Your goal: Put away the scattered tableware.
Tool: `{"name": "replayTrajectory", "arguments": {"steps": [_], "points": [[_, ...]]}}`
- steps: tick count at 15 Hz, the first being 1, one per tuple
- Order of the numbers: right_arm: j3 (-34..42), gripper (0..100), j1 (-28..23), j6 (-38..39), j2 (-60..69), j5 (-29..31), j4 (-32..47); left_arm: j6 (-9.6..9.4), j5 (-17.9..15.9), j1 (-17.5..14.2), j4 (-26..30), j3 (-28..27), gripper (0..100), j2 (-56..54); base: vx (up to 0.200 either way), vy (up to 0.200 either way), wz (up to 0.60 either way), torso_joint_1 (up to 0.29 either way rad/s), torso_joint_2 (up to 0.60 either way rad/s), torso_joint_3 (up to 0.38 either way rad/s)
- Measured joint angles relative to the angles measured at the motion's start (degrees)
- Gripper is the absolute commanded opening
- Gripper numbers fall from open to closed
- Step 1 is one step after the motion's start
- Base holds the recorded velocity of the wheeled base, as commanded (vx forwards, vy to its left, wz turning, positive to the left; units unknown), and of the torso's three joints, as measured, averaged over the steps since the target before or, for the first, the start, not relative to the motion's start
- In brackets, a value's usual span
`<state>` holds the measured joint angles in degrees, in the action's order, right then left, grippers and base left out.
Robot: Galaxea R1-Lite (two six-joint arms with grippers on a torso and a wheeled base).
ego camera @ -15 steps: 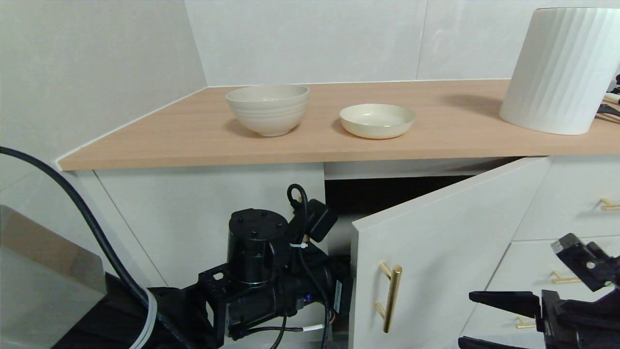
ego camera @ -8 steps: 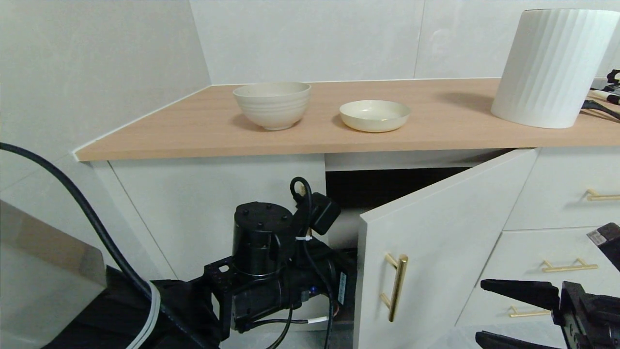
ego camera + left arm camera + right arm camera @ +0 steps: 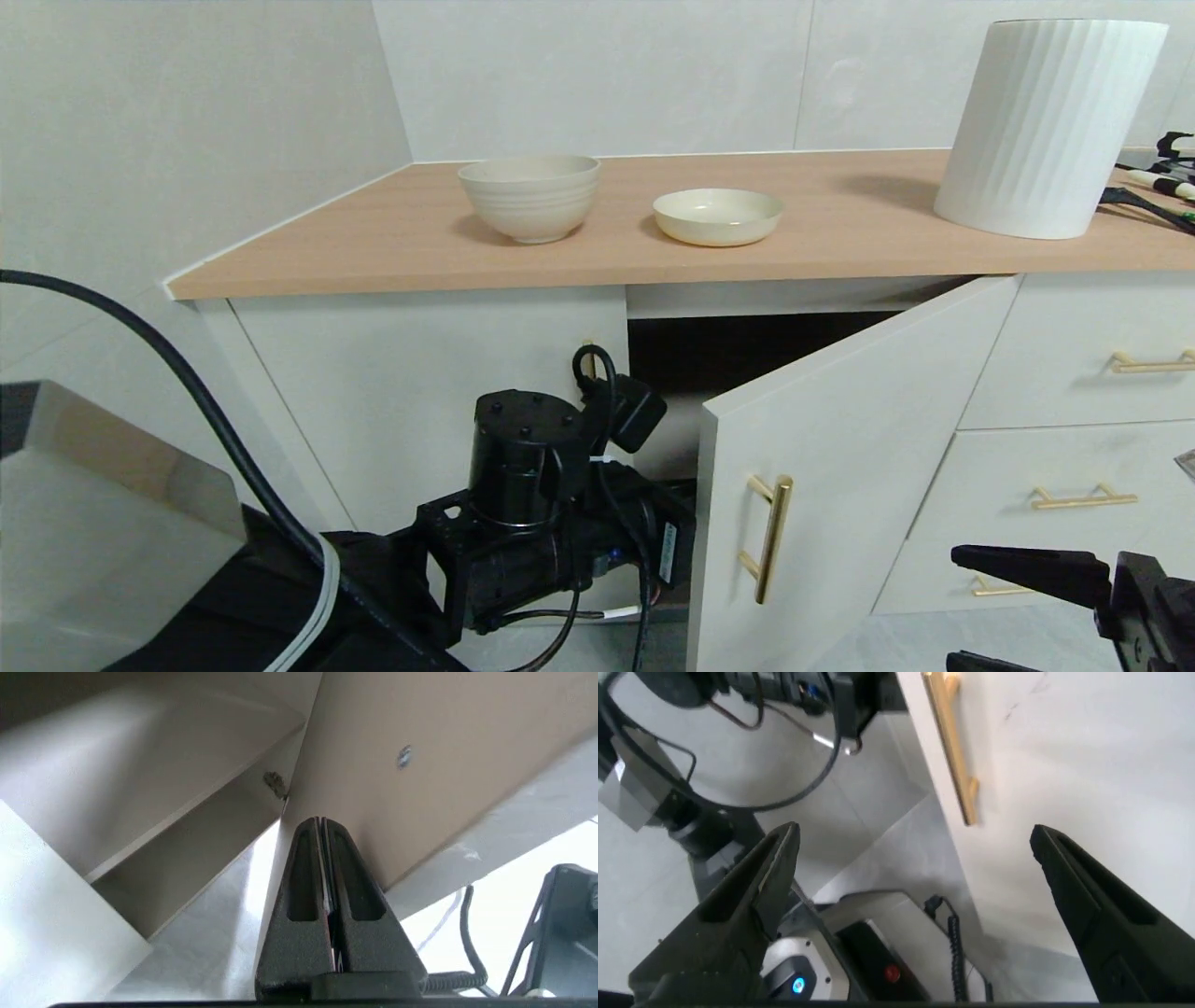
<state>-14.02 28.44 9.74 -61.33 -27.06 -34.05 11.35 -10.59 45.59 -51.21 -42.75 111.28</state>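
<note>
Pressing flat against each other with nothing between them, the two fingers of my left gripper (image 3: pixel 320 831) point up along the inner side of the cabinet door (image 3: pixel 840 439), their tips just beside its edge; whether they touch it I cannot tell. Beyond those tips lies one cabinet shelf (image 3: pixel 187 849). My right gripper (image 3: pixel 952 607) hangs low on the outer side of that door, its two fingers spread wide and holding nothing, with the one brass door handle (image 3: pixel 952 747) just ahead of the gap between them. To the outer side of my right fingers I count three brass drawer pulls, the nearest (image 3: pixel 991 588) just behind my upper finger. Well above and beyond both pairs of fingers, the countertop (image 3: pixel 392 243) carries the tableware: one shallow dish more in line with my left fingers, and one deep ribbed bowl beside it, apart, both upright. Farther over on my right side stands one tall white ribbed container (image 3: pixel 1046 131), with some dark utensils (image 3: pixel 1144 191) past it, too small to count.
</note>
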Motion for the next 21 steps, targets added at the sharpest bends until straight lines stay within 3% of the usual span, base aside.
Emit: {"name": "replayTrajectory", "arguments": {"steps": [8,12,13,16,17,19,20,21], "points": [[-0.1,100,0.0,0.0,3.6,0.3,2.5,0.06,0.2,-0.2,5.4,-8.5,0,3.8,-0.025,0.000,0.00,0.002,0.00,0.000],[-0.9,100,0.2,-0.1,6.0,0.3,2.8,0.06,0.6,1.0,6.4,-9.2,0,4.0,0.000,0.000,0.00,0.000,0.00,0.000],[-0.9,100,0.2,-0.1,6.6,0.3,2.8,0.06,0.8,1.9,7.2,-9.4,0,3.8,0.000,0.000,0.00,0.000,0.00,0.000],[-1.5,100,1.9,0.0,9.6,-0.3,4.5,0.06,1.1,8.6,10.3,-11.2,0,3.1,0.000,0.000,0.00,0.000,0.00,0.000],[-2.2,100,4.0,0.1,11.8,-1.2,7.7,0.20,1.1,13.0,11.1,-12.4,0,2.9,0.000,0.000,0.00,0.000,0.00,0.000],[-5.0,100,6.9,0.2,16.7,-8.3,17.2,3.21,4.1,18.2,12.2,-14.3,0,2.6,0.000,0.000,0.00,0.000,0.00,0.000],[-6.8,100,7.4,0.2,19.1,-14.6,21.9,4.00,4.7,18.5,11.9,-14.4,0,2.6,0.000,0.000,0.00,0.000,0.00,0.000],[-8.4,100,7.4,0.3,21.0,-17.3,23.9,4.27,4.7,18.5,10.5,-13.4,0,2.4,0.000,0.000,0.00,0.000,0.00,0.000]]}}
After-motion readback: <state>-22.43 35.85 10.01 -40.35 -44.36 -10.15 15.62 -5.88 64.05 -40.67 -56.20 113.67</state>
